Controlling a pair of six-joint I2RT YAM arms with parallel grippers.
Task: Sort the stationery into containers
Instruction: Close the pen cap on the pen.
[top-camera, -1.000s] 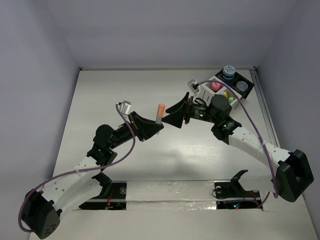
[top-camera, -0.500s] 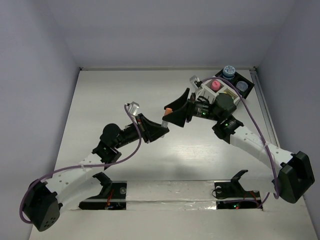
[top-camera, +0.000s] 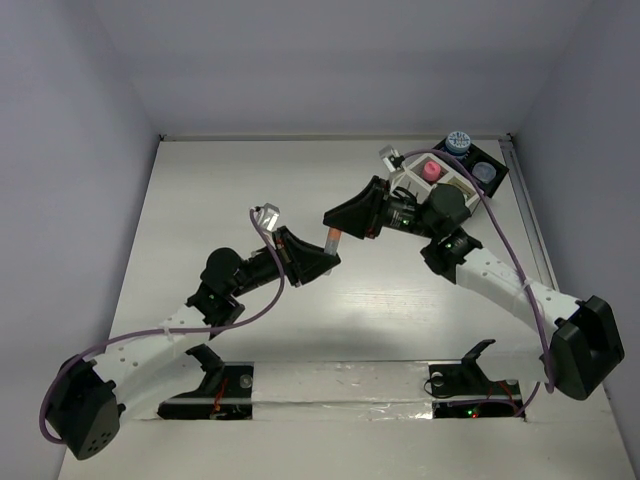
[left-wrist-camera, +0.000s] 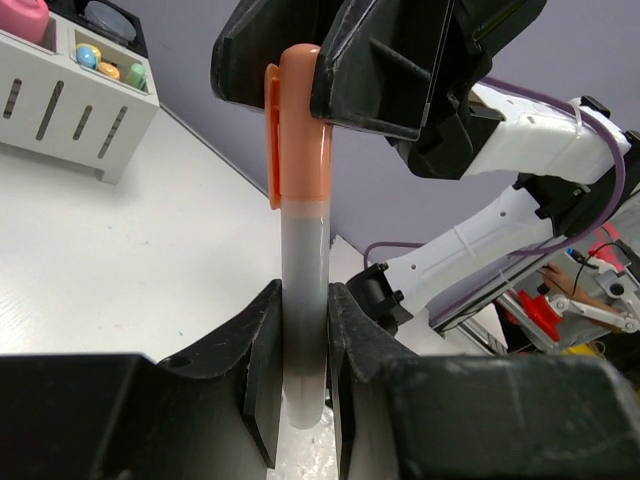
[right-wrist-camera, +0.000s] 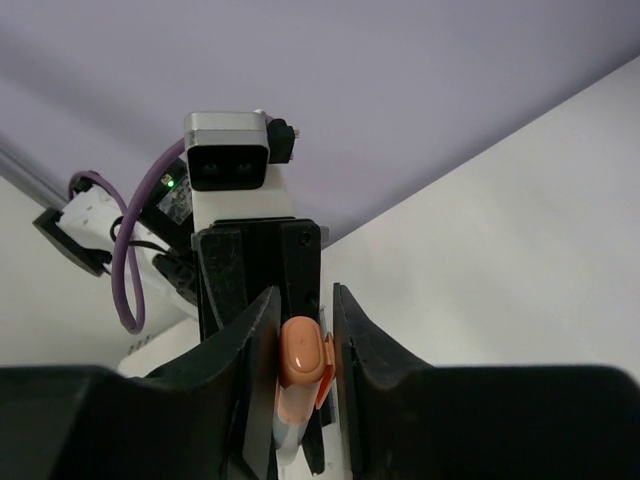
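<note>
An orange-capped marker (top-camera: 331, 241) with a pale grey barrel is held above the table's middle between both arms. My left gripper (top-camera: 318, 258) is shut on the barrel (left-wrist-camera: 303, 300) near its lower end. My right gripper (top-camera: 342, 222) is shut on the orange cap (right-wrist-camera: 303, 352), whose clip touches one finger. The cap (left-wrist-camera: 298, 120) shows between the right fingers at the top of the left wrist view. The containers stand at the far right: a white slatted box (top-camera: 413, 186) joined to a black tray (top-camera: 498, 160). A pink-capped bottle (top-camera: 432, 171) stands in the box.
A blue-patterned round pot (top-camera: 458, 141) and a pale-blue pot (top-camera: 484, 171) sit in the black tray. Small coloured pieces (left-wrist-camera: 105, 68) lie in one compartment of the white box (left-wrist-camera: 70, 110). Purple cables loop from both wrists. Walls close the table's back and sides.
My right gripper went from wide open beside the marker to shut around its orange cap. The left arm carried the marker slightly right, then held it still.
</note>
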